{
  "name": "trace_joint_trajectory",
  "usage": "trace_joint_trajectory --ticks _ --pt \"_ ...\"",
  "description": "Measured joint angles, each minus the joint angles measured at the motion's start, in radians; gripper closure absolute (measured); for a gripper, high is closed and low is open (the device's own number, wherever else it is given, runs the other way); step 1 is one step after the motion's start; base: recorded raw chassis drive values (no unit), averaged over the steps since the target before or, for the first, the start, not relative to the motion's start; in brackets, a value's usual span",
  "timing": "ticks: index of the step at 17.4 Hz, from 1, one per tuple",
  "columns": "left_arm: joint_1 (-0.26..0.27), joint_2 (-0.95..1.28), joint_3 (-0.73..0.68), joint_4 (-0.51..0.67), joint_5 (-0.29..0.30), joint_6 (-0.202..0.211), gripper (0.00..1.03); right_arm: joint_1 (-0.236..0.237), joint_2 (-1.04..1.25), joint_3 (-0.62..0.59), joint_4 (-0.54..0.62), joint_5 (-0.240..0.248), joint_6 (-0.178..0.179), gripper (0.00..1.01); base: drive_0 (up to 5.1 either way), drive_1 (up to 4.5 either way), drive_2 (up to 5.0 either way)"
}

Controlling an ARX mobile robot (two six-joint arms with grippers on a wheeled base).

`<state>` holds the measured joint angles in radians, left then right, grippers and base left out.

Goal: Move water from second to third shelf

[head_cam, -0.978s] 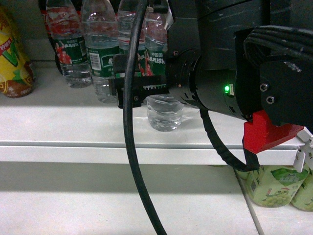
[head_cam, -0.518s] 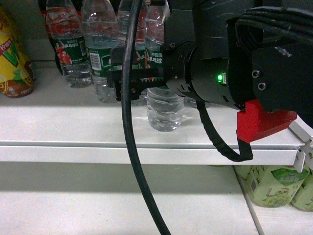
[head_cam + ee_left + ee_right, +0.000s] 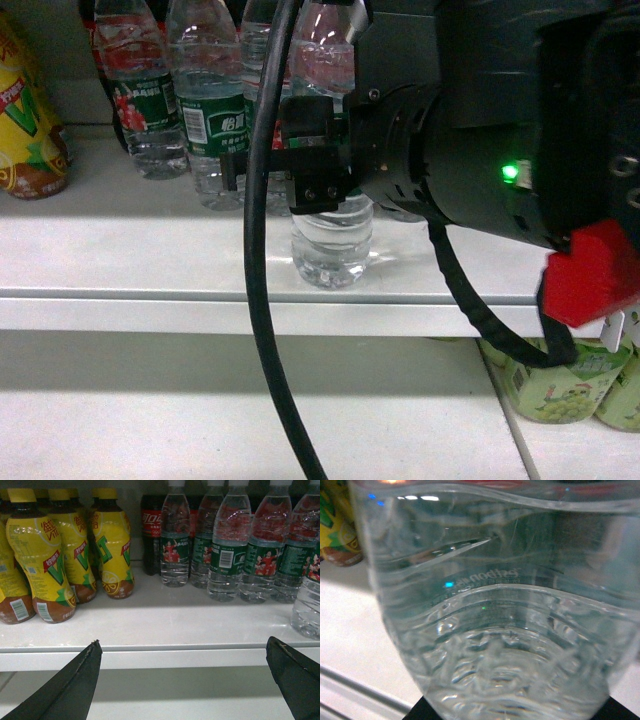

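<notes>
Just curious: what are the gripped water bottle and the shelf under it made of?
The water looks like thin clear plastic: see-through, ribbed, glossy highlights. The shelf seems painted metal, white and smooth with a folded front lip, though I can't be sure.

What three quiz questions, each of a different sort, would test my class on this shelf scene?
1. True or false: the left pincer is shut on a yellow bottle.
2. The right pincer grips: A) a cola bottle, B) the water, C) nothing.
3. Fill in: the water's base is near the shelf's front ____.

Key: 1 false, it is open and empty; 2 B; 3 edge.
</notes>
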<state>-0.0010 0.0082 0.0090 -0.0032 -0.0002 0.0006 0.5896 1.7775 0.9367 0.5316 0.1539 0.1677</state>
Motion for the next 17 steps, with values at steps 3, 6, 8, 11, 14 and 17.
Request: trace_joint_trajectory --ticks 3,6,8,11,14,17 --pt "0.0 0.0 0.0 0.0 0.0 0.0 0.05 -0.002 -0.101 -0.11 0.021 -0.028 0.002 0.61 0.0 0.0 0.0" --pt "0.0 0.0 0.0 0.0 0.0 0.0 0.05 -0.05 -0.255 -0.241 0.035 -0.045 -0.005 0.61 0.0 0.0 0.0" --pt "0.0 0.0 0.0 0.0 0.0 0.0 0.05 -0.114 -0.375 -0.34 0.031 -0.067 -0.007 0.62 0.0 0.0 0.0" --pt "0.0 0.0 0.0 0.0 0.0 0.0 0.05 -0.225 -0.558 -0.478 -0.027 -0.112 -0.036 0.62 0.0 0.0 0.0" --pt "0.0 0.0 0.0 0.0 0.0 0.0 0.05 -0.353 -0.755 -0.575 -0.108 -0.172 -0.049 0.62 0.0 0.0 0.0" --pt "0.0 0.0 0.0 0.0 0.0 0.0 0.05 -0.463 -0.958 -0.632 -0.225 -0.213 -0.056 0.62 0.0 0.0 0.0"
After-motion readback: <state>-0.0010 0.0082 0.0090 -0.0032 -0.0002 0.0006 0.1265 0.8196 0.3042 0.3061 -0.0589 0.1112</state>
